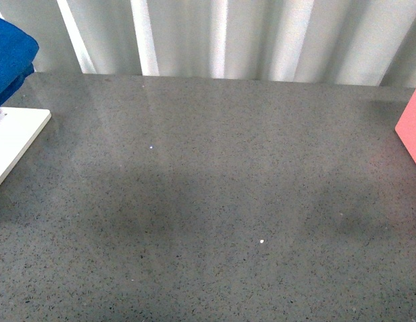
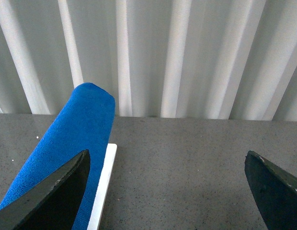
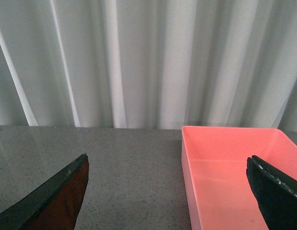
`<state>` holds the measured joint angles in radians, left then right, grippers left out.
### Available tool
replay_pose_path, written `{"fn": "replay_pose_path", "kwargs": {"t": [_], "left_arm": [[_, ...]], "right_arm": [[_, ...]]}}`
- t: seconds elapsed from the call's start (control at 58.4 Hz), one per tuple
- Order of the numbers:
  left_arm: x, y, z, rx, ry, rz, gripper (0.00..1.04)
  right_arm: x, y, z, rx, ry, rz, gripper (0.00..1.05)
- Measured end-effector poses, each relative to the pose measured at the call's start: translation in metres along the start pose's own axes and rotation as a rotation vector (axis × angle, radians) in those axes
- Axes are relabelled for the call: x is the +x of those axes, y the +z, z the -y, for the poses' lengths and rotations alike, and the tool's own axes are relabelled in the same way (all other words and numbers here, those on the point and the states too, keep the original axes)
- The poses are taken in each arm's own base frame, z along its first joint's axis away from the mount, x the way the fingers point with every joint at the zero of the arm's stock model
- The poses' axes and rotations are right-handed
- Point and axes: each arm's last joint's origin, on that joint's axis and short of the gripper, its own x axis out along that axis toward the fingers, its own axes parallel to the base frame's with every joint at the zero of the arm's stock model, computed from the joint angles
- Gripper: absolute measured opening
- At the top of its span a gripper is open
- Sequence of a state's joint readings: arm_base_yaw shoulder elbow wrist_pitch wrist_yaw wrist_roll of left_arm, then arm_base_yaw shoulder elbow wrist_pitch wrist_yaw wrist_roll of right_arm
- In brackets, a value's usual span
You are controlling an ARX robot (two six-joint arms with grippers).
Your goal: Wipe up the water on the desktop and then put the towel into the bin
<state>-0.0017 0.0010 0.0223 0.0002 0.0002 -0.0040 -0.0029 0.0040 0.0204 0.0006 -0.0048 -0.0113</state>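
1. Desktop [image 1: 215,221] fills the near front view: dark grey, speckled, glossy, bare across the middle. No clear puddle shows. Two tiny white specks [image 1: 262,241] are poss. droplets or glints; can't tell at this res.
2. Towel [image 1: 10,57]: bright blue, at the desk's far-left corner, partly cut by the frame edge. It sits over the white board [image 1: 17,134], far end toward the curtain [image 1: 228,40].
3. Left gripper [image 2: 167,160]: jaws wide apart, nothing btw them. Towel lies outside the gap, to the robot's left. Its long axis runs away from the wrist toward the curtain, slightly slanted. One finger overlaps it in view; contact not evident.
4. Right gripper [image 3: 167,160]: jaws also spread, empty, facing the pink bin [image 3: 234,167] at the desk's right edge.
5. Judgement: left arm is clearly nearer. It likely needs to shift left so the jaws straddle the towel's short width.
6. Room: board edge is just beside the towel, so it's tight there. Mid-desk is wide open for wiping. Bin is well apart from the towel, on the opposite side.
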Motion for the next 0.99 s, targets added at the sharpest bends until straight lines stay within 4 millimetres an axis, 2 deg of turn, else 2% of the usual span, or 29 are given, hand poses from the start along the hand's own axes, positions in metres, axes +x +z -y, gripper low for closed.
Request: {"fn": "replay_pose_path", "kwargs": {"t": [0.994], "left_arm": [[0.0000, 0.0000, 0.0000, 0.000, 0.000, 0.000, 0.98]], "right_arm": [[0.0000, 0.0000, 0.0000, 0.000, 0.000, 0.000, 0.98]]}}
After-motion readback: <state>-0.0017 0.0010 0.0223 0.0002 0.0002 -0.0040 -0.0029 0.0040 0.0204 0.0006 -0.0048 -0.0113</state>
